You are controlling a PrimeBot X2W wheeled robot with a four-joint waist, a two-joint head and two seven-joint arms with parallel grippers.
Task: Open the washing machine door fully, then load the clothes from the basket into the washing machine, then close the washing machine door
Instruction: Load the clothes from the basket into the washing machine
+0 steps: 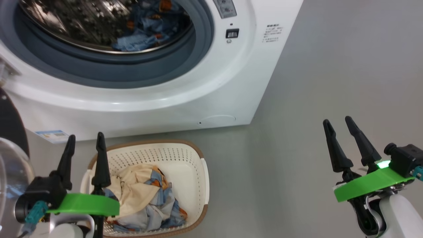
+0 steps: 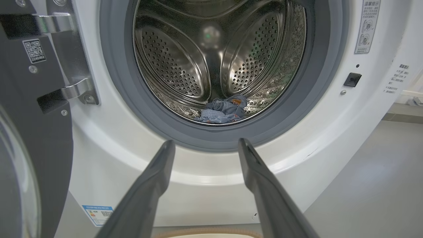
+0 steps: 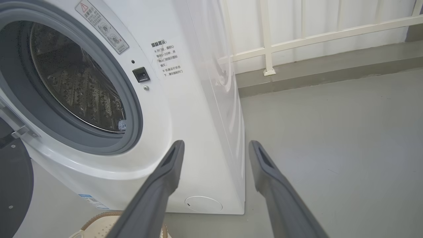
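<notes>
Grey floor [image 1: 314, 99] runs beside the washing machine [image 1: 231, 82], whose door [image 1: 11, 125] stands open at the left. One blue garment [image 2: 224, 110] lies in the drum [image 2: 172, 59]. More clothes [image 1: 145, 195] sit heaped in the basket [image 1: 188, 168] just before the machine. Left fingers [image 1: 100, 162] hover spread and empty over the basket's left edge. Right fingers [image 1: 335, 148], likewise spread and empty, hang over bare floor well to the right.

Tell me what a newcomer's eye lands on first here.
The washing machine gapes open at upper left, a blue garment lying in its steel drum. Below it, the basket on the floor holds crumpled clothes. The left gripper and right gripper, open on bright green mounts, frame the bottom corners.
</notes>
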